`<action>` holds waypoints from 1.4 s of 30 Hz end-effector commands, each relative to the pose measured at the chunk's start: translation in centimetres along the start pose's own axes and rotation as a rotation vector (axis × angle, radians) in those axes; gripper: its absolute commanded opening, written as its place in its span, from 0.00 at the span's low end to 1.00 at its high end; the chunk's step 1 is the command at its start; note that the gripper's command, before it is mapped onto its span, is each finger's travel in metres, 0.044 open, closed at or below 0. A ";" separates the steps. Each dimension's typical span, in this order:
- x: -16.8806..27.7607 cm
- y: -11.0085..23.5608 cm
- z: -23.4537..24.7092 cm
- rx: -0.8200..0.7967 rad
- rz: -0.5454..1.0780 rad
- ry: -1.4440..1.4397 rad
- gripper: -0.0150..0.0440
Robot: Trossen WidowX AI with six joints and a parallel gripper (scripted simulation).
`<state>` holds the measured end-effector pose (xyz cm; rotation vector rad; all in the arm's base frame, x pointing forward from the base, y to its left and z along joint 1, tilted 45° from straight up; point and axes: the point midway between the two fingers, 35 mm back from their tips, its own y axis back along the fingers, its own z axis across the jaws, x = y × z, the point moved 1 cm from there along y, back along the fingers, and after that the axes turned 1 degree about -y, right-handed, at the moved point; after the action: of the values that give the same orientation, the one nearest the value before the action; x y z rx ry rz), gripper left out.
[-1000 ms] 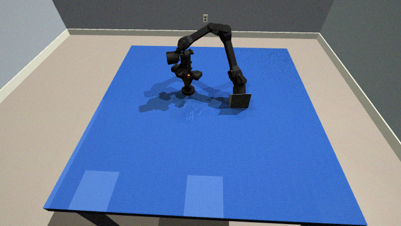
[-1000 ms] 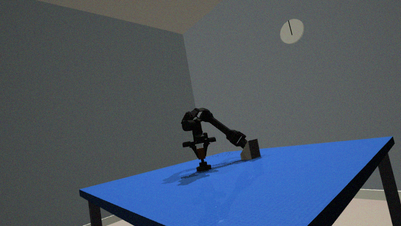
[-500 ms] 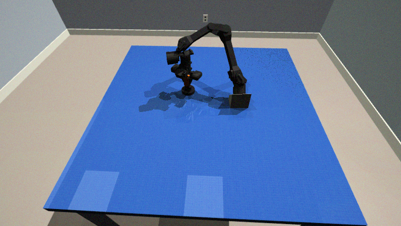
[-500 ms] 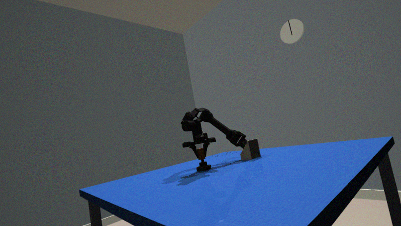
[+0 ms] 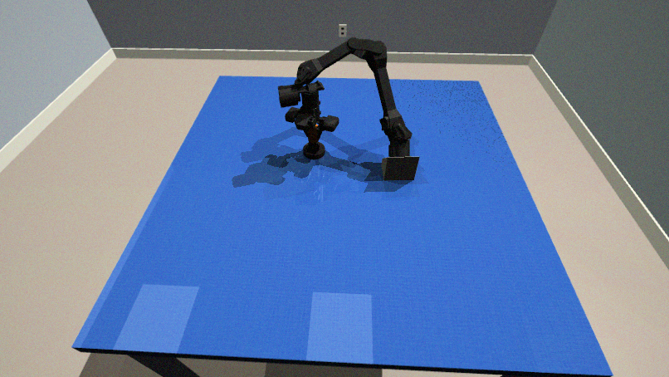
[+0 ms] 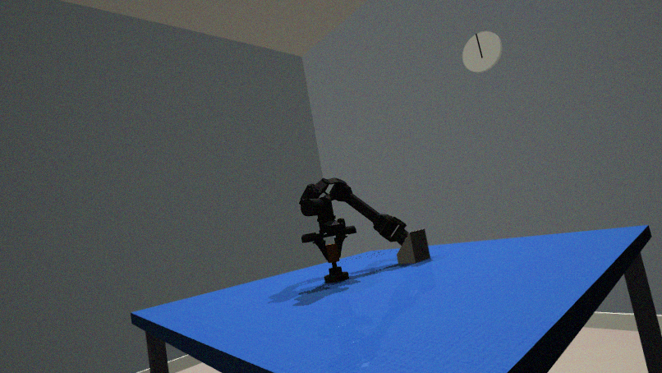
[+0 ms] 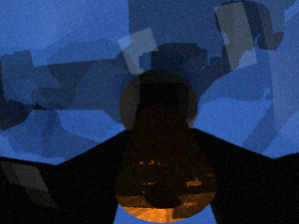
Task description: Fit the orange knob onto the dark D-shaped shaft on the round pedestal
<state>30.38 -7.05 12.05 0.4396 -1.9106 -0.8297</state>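
Note:
My gripper (image 5: pixel 312 133) (image 6: pixel 332 252) (image 7: pixel 160 135) points straight down and is shut on the orange knob (image 5: pixel 316 124) (image 6: pixel 332 251) (image 7: pixel 158 212). The knob is mostly in shadow; only its lower rim shows bright orange in the wrist view. The round dark pedestal (image 5: pixel 313 150) (image 6: pixel 336 277) (image 7: pixel 157 98) stands on the blue table directly below the knob. The dark shaft (image 6: pixel 333 266) rises from it up to the knob's underside. In the wrist view the knob covers the shaft, and the shaft's flat side is hidden.
The arm's grey base block (image 5: pixel 400 168) (image 6: pixel 412 247) stands on the blue table (image 5: pixel 327 243) (image 6: pixel 463 296) to the right of the pedestal. Two pale rectangles (image 5: pixel 157 318) (image 5: pixel 340 326) are marked near the table's front edge.

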 end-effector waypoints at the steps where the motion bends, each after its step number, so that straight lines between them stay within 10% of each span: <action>1: 0.1 0.2 0.0 0.005 -0.002 0.085 0.25; 42: 0.1 0.2 -0.1 0.005 -0.001 0.295 0.25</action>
<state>30.25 -7.07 12.07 0.5159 -1.6837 -0.7402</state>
